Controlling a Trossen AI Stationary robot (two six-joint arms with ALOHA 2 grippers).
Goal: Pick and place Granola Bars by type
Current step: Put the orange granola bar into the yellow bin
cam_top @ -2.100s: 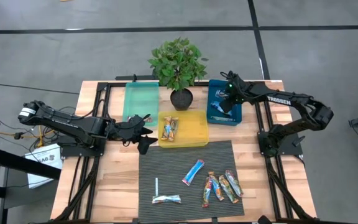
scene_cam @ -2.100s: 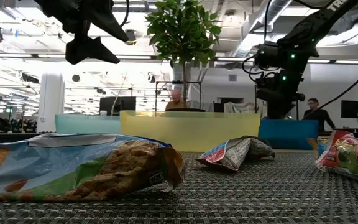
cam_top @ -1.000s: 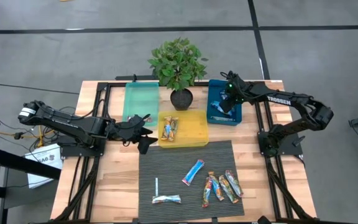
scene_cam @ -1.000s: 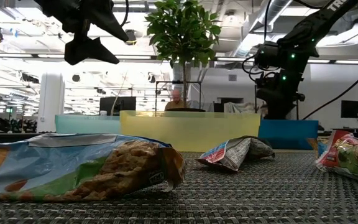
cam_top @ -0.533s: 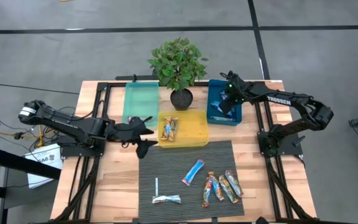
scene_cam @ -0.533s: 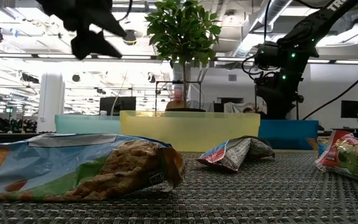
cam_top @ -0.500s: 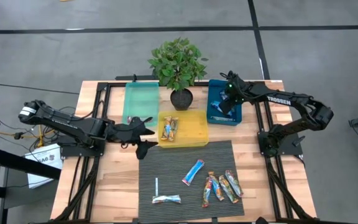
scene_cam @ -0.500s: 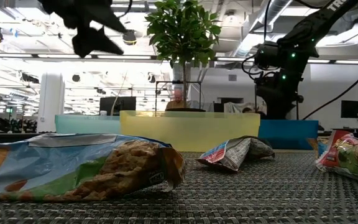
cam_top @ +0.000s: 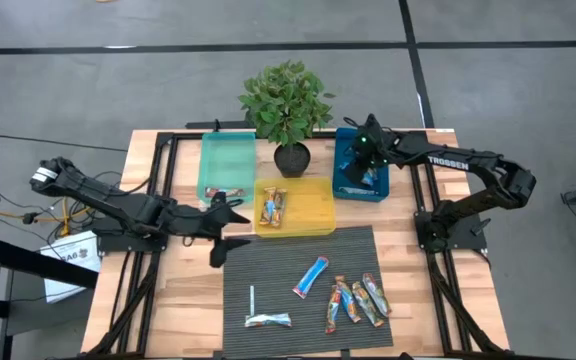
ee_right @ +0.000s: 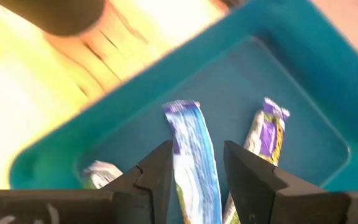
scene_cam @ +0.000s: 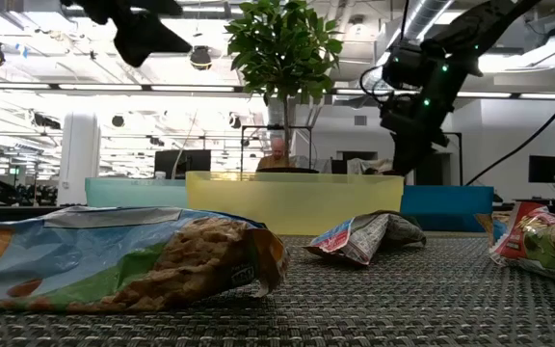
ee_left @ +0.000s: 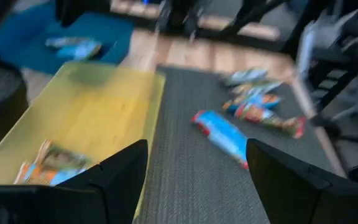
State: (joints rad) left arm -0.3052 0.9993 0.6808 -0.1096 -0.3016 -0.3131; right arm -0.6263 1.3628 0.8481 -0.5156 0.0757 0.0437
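Over blue bin (cam_top: 361,180): right claw (ee_right: 194,163), half-spread, blue bar (ee_right: 193,149) lying between fingers, grip uncertain. Left claw (ee_left: 194,171) released, empty. Risk: bar snagging, dragged out.

Left wrist view (ee_left: 191,112): blurring throughout, wrapper print unreadable. Nearest bar (scene_cam: 114,265) in low view: running off the left edge. Blue bin (ee_right: 291,81): corners falling outside frame. Bar (ee_right: 194,162): lower end disappearing between dark fingers.

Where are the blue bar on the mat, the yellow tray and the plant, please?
blue bar (cam_top: 311,276): high view, middle of its wrapper.
yellow tray (cam_top: 313,208): high view, bare floor of the tray, right of its bars.
plant (cam_top: 286,98): high view, centre of the leaves.
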